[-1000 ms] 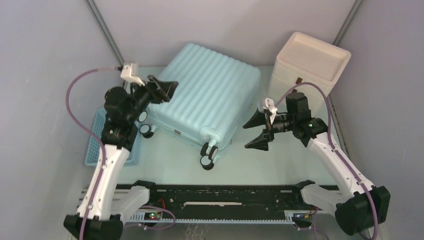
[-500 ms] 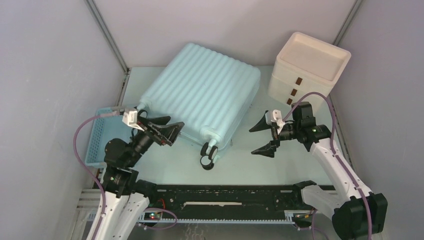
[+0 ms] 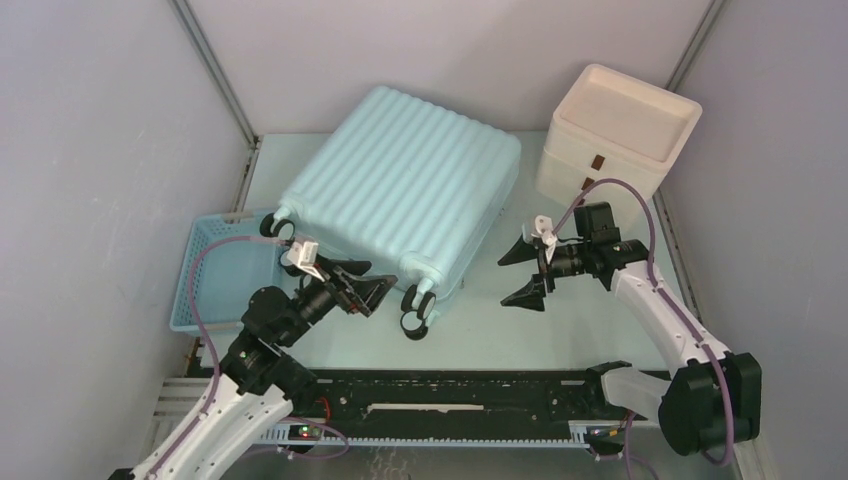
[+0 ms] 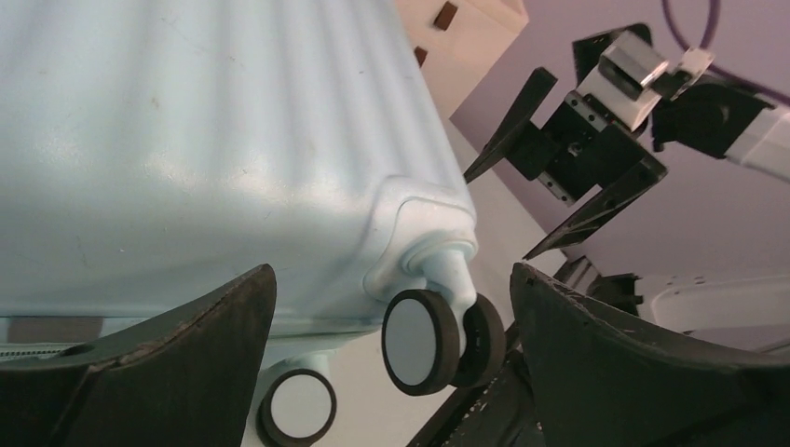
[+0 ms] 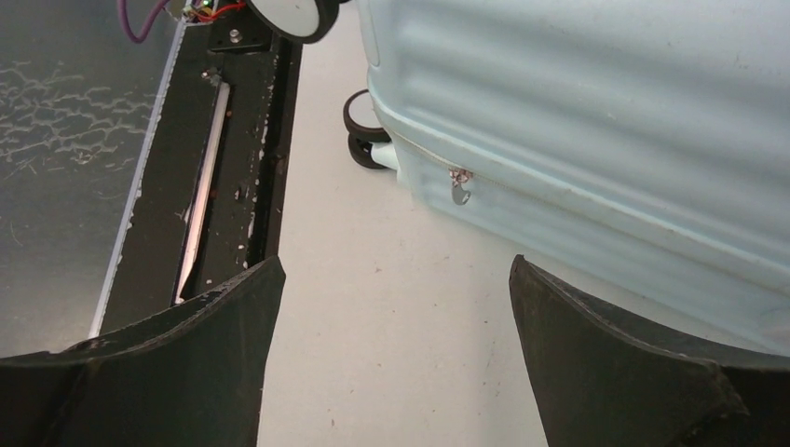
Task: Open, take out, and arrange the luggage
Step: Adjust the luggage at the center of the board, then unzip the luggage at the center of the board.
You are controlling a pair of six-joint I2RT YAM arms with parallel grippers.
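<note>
The luggage (image 3: 405, 190), a pale mint-blue ribbed hard-shell suitcase, lies closed and flat in the middle of the table, its wheels (image 3: 415, 308) toward the near edge. My left gripper (image 3: 368, 282) is open and empty, low at the near wheel end; its view shows the shell (image 4: 186, 140) and a black-and-white wheel (image 4: 424, 340) between the fingers. My right gripper (image 3: 522, 273) is open and empty, just right of the suitcase's near right side; its view shows the side seam with a metal zip pull (image 5: 459, 186).
A small blue slatted basket (image 3: 225, 275) sits at the left edge. A cream-white box with brown drawer tabs (image 3: 615, 135) stands at the back right. Grey walls close in on both sides. A black rail (image 3: 450, 395) runs along the near edge.
My left arm has swung down from over the suitcase's left side to its near wheel end. My right gripper has shifted slightly and stays open beside the suitcase.
</note>
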